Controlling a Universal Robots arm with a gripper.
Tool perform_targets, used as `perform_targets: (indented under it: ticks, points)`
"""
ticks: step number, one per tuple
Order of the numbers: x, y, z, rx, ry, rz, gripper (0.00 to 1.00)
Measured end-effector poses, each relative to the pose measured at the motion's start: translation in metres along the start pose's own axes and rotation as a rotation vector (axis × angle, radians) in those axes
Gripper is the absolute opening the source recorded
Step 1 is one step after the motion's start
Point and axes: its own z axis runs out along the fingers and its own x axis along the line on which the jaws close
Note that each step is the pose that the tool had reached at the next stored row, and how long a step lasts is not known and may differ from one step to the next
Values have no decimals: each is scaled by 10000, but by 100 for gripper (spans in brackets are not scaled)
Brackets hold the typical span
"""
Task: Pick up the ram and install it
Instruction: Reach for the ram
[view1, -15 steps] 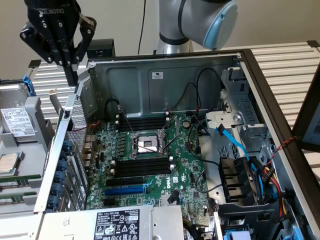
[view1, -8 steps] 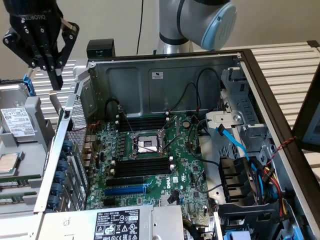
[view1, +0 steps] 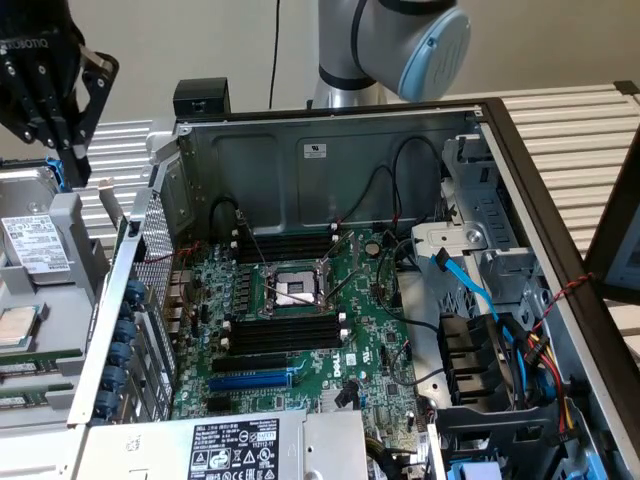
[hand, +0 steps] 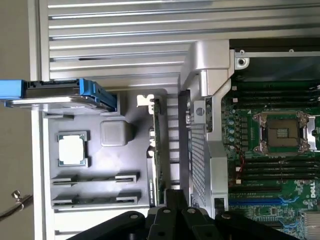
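2 thin green circuit-board sticks, which I judge to be the ram (view1: 28, 362), lie one behind the other in the moulded grey parts tray (view1: 85, 235) at the exterior view's left, outside the computer. The tray gives each part its own recess, presumably so that each can be found in a known place; a square silver processor chip (view1: 14, 325) sits just beyond the sticks. The open grey steel computer case (view1: 300, 160) lies on its side with the panel off, so the green motherboard (view1: 370, 340) and its long black memory slots (view1: 285, 335) face upward for access from above. All 4 slots near me look unfilled, so I judge the installation not begun. The black gripper (view1: 60, 120) hangs high above the tray's far end, well apart from the ram. I cannot tell whether it is open or closed.

In the wrist view the gripper (hand: 175, 220) looks straight down on the tray (hand: 55, 165) and the case wall beside it. The processor chip (hand: 71, 149) is plain; the 2 long recesses (hand: 95, 177) near it are seen from directly above, and I cannot read their contents. A narrow green board edge (hand: 156, 150) runs between tray and case; I cannot say what it is.
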Motion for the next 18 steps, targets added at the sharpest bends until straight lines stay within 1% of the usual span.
perform_targets:
  ticks: [12,18]
  points:
    - [546,-7,83,23,18,0,10]
    - [821,-15,126,101,42,0,10]
